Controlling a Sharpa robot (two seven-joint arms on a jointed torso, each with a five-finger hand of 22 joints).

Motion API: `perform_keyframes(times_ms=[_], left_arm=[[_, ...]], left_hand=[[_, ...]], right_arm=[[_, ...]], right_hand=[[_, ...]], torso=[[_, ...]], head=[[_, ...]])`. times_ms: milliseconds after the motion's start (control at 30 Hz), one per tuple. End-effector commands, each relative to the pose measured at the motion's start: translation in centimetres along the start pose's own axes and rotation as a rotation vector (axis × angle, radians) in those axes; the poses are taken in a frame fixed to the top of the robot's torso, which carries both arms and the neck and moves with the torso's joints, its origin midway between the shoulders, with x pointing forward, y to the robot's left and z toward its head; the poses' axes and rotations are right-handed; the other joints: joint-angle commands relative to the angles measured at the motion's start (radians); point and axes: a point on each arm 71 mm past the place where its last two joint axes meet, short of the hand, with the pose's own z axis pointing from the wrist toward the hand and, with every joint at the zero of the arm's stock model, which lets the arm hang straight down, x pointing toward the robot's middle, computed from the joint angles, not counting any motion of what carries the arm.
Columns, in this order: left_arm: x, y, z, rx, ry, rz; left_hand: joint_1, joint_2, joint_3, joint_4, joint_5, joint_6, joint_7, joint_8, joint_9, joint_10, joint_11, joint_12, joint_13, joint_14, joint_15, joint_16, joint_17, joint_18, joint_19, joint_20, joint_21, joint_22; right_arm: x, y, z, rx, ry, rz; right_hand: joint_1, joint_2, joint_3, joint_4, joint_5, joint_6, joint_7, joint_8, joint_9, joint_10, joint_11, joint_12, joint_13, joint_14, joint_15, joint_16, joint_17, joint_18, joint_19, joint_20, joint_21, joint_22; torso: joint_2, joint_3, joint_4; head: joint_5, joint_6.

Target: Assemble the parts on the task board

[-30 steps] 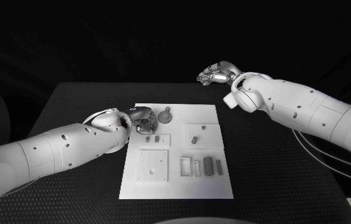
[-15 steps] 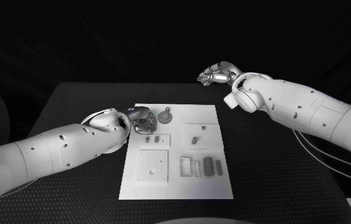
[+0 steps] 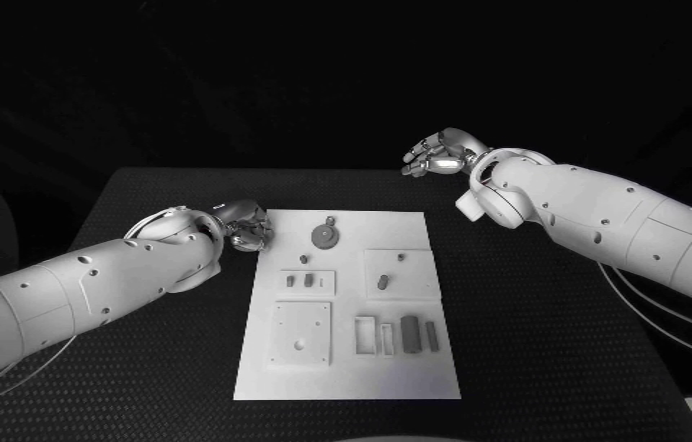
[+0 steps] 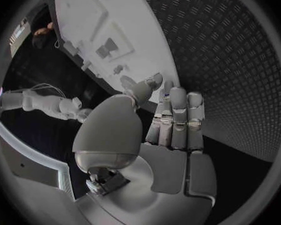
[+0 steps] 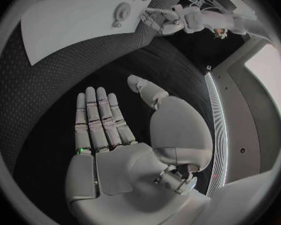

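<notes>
Both hands empty: left hand [image 3: 242, 226] beside the task board [image 3: 404, 220]; right hand [image 3: 440, 152] beyond it, fingers extended.

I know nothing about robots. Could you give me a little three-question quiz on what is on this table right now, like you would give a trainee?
1. True or false: the left hand is holding a part.
2. Multiple choice: where is the right hand? A) on the task board; B) raised beyond the table's far edge, off the board; C) gripping the left arm.
3. Fill in: the round part lies on the board's ____ end, far from the robot or near it?

Key
1. False. The left wrist view shows its fingers partly curled, with nothing in them.
2. B. Its fingers are spread, empty.
3. Far.
</notes>
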Motion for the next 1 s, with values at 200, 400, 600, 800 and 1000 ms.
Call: perform_keyframes(times_ms=[200, 400, 600, 800, 1000], left_arm=[[-4.1, 2.2, -0.5, -0.054, -0.128, -0.507], [-5.4, 1.6, -1.5, 0.009, -0.15, -0.909], [-6.5, 0.7, -2.1, 0.063, -0.15, -1.049], [-6.1, -0.7, -2.4, 0.097, -0.122, -1.086], [-5.7, -2.1, -2.1, 0.108, -0.096, -1.107]], left_hand=[[-0.037, 0.0, 0.014, 0.01, 0.0, -0.004, 0.024, 0.019, 0.004, 0.038, -0.007, 0.034, 0.018, -0.056, 0.001, -0.164, -0.082, -0.007, -0.05, -0.024, -0.087, -0.039], [-0.061, 0.001, 0.008, 0.023, -0.01, -0.011, 0.04, 0.025, 0.003, 0.017, 0.0, 0.041, 0.019, -0.047, 0.008, -0.208, -0.1, -0.016, -0.049, -0.025, -0.109, -0.05], [-0.137, 0.012, -0.045, 0.037, -0.014, -0.011, 0.019, 0.036, 0.005, -0.016, 0.004, 0.035, 0.011, -0.054, 0.017, -0.274, -0.121, -0.02, -0.06, -0.018, -0.143, -0.063], [-0.187, 0.018, -0.094, 0.022, -0.01, -0.022, 0.016, 0.041, 0.0, -0.025, 0.007, 0.028, 0.001, -0.076, 0.04, -0.375, -0.147, -0.028, -0.089, 0.001, -0.198, -0.081], [-0.197, 0.021, -0.103, 0.016, -0.013, -0.031, 0.025, 0.041, -0.004, -0.02, 0.009, 0.028, -0.003, -0.088, 0.059, -0.434, -0.158, -0.027, -0.105, 0.019, -0.226, -0.087]], right_arm=[[1.0, -1.5, -1.8, -0.024, 0.153, -0.325], [2.0, -2.6, -3.9, -0.068, 0.18, -0.471], [4.2, -3.0, -5.4, -0.11, 0.248, -0.613], [6.1, -2.9, -6.1, -0.148, 0.25, -0.735], [7.7, -3.2, -6.8, -0.159, 0.257, -0.785]], right_hand=[[0.041, 0.004, 0.02, -0.02, -0.067, 0.042, -0.013, 0.021, 0.006, 0.049, -0.019, 0.023, 0.007, 0.071, -0.032, 0.043, 0.034, 0.025, 0.078, -0.001, 0.018, 0.009], [0.063, -0.011, 0.054, -0.006, -0.085, 0.058, -0.016, 0.024, 0.005, 0.077, -0.032, 0.034, 0.01, 0.176, -0.082, 0.109, 0.097, 0.054, 0.202, -0.015, 0.067, 0.022], [0.069, -0.026, 0.076, 0.017, -0.129, 0.082, -0.022, 0.034, 0.009, 0.118, -0.054, 0.039, 0.016, 0.328, -0.156, 0.199, 0.186, 0.054, 0.381, -0.088, 0.159, 0.049], [0.07, -0.045, 0.099, 0.039, -0.175, 0.099, -0.026, 0.038, 0.008, 0.157, -0.07, 0.019, 0.025, 0.394, -0.175, 0.227, 0.242, 0.054, 0.456, -0.121, 0.195, 0.067], [0.071, -0.075, 0.13, 0.064, -0.221, 0.112, -0.033, 0.038, 0.004, 0.176, -0.074, -0.003, 0.028, 0.405, -0.179, 0.234, 0.271, 0.054, 0.475, -0.132, 0.207, 0.079]], torso=[[-0.002, -0.0026, 0.0044], [-0.002, -0.0024, 0.0035], [-0.005, -0.0012, 0.0053], [-0.012, -0.0008, 0.0073], [-0.021, -0.0072, 0.0155]], head=[[-0.017, 0.014], [-0.044, 0.023], [-0.053, 0.024], [-0.059, 0.025], [-0.071, 0.015]])
